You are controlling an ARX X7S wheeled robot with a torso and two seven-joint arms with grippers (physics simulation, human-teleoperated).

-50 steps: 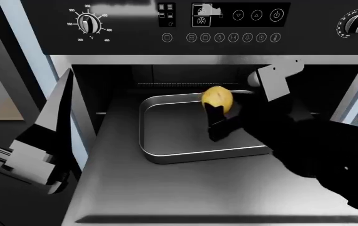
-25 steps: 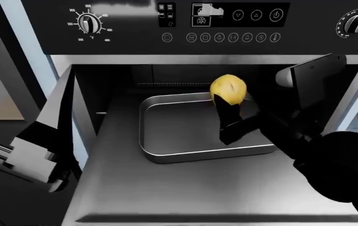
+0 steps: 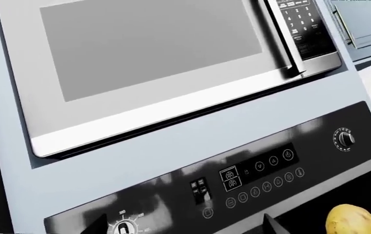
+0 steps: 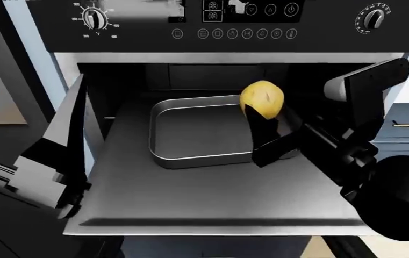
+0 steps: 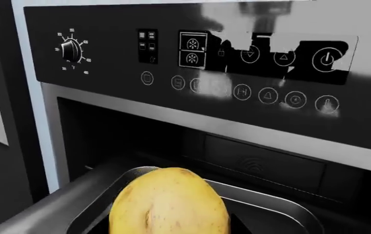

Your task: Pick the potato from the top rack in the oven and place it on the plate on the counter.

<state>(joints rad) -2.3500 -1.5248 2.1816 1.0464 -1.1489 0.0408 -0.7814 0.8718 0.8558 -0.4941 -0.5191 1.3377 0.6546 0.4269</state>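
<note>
Currently logged, item by item.

Potato (image 4: 262, 99): yellow-tan, oval, lifted clear of the baking tray (image 4: 189, 141) and held above the tray's far right corner, in front of the open oven (image 4: 212, 32) cavity. It touches neither tray nor rack. The right wrist view shows it close against the camera, with the control panel behind it.

Right end effector (image 4: 263, 115): clamped on the potato, one dark finger visible running down below it in the head view; the arm reaches in from the right.

Left end effector (image 4: 71, 201): parked at the left edge of the pulled-out top rack (image 4: 212, 204), carrying nothing. Whether its fingers are apart or together cannot be told from these views; its wrist camera looks up at the microwave (image 3: 159, 63) and the oven dials.

Top rack: drawn forward out of the cavity, grey tray resting on it, tray empty.

Plate and counter surface: plate not in view in any picture; a bit of the white counter above a blue-grey cabinet (image 4: 408, 126) with a brass handle shows at the right of the head view.

Status, as a judgement: the pick appears complete, since the potato is gripped and off the rack. Remaining: withdraw it past the oven front, carry it to the plate, set it down and release. Roughly the first half is done.
</note>
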